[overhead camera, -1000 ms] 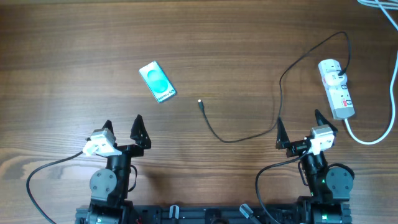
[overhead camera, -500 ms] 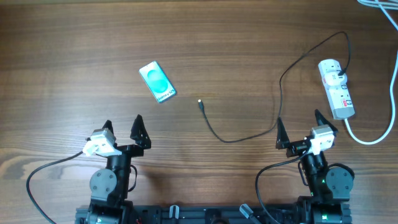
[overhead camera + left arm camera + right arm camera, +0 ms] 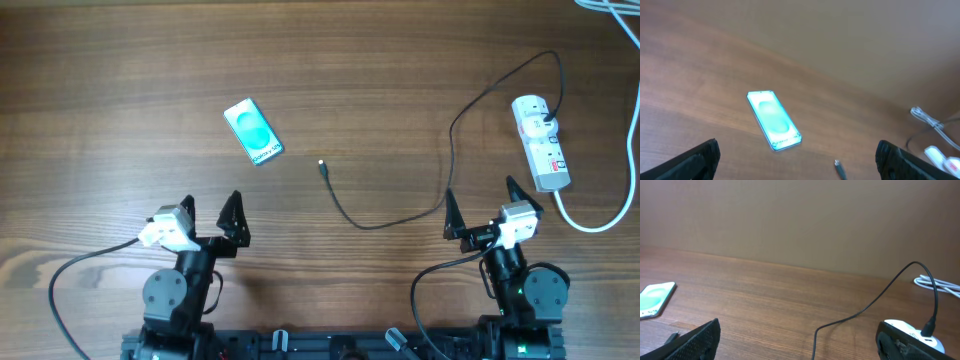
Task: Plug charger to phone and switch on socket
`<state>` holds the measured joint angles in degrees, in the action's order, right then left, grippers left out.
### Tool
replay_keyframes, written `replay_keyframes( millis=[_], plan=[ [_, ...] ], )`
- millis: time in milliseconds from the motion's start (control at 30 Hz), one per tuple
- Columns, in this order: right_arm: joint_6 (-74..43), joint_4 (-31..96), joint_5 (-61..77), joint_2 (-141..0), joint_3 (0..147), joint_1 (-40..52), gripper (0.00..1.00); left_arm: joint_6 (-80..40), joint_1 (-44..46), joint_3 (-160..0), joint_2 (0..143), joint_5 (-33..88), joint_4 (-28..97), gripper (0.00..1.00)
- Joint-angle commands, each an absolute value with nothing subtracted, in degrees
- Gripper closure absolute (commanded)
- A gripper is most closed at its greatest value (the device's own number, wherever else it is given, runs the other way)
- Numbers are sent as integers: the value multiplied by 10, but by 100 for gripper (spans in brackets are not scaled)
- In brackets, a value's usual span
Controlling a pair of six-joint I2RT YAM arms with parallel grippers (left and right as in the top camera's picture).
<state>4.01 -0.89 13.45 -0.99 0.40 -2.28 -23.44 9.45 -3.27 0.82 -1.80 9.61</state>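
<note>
With our left fingers [image 3: 235, 215] and right fingers [image 3: 450, 218] apart and empty, we judge the charger [image 3: 370, 227], its tip [image 3: 321, 165] lying near the phone [image 3: 253, 131] to its right on the tabletop [image 3: 120, 80], light and floppy, best pinched just behind that stiff tip.

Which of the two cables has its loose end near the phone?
The thin black charger cable: its silvery tip lies free beside the phone. The thick white cord only leaves the socket toward the right edge.
</note>
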Motion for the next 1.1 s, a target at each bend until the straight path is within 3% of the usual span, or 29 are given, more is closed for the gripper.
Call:
replay_keyframes(
  millis=[0,267,433,633,767,1067],
  plan=[
    [45,-12,128,-2,3,-21,0,-239,95,-129,30,-6,150,0],
    [45,-12,128,-2,3,-21,0,-193,95,-449,297,74,312,0],
    [45,-12,128,-2,3,-21,0,-133,95,-745,555,162,509,0],
    [45,-12,128,-2,3,-21,0,-94,95,-1111,865,171,790,0],
    [45,-12,128,-2,3,-21,0,-94,95,-1167,985,171,790,0],
    [45,-12,128,-2,3,-21,0,-119,95,-1166,1102,164,739,0]
  ],
)
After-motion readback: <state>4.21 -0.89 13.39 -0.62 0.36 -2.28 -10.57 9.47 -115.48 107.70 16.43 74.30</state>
